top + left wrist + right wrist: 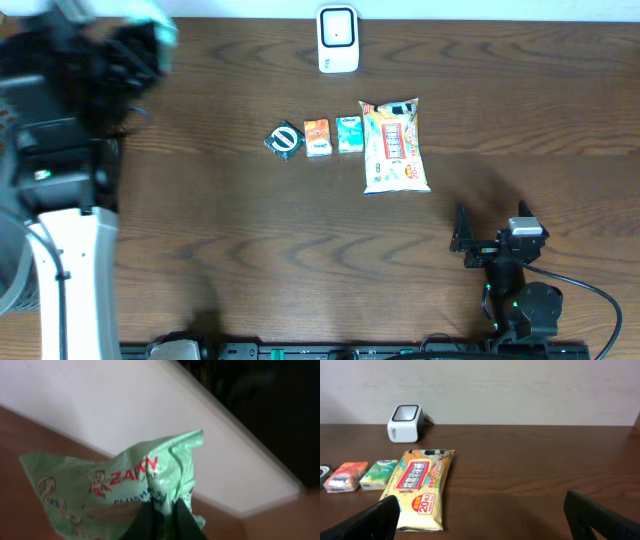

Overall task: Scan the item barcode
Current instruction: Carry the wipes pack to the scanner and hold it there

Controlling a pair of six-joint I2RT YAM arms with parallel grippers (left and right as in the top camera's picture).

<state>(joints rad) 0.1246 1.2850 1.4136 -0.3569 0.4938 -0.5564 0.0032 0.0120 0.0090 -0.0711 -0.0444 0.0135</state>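
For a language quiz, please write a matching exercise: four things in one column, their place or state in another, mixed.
1. white box-shaped barcode scanner
2. large yellow flat plastic pack
3. crinkled light green plastic bag
4. right hand

A. open, empty
B. clamped in the left hand
C. standing alone at the far edge of the brown wooden table
D. lying beside the small teal pack

Pairs: 1-C, 2-D, 3-B, 4-A

Mock shop checkout: barcode scanner point(338, 38), packaged goods point(395, 147), wooden table point(250, 240).
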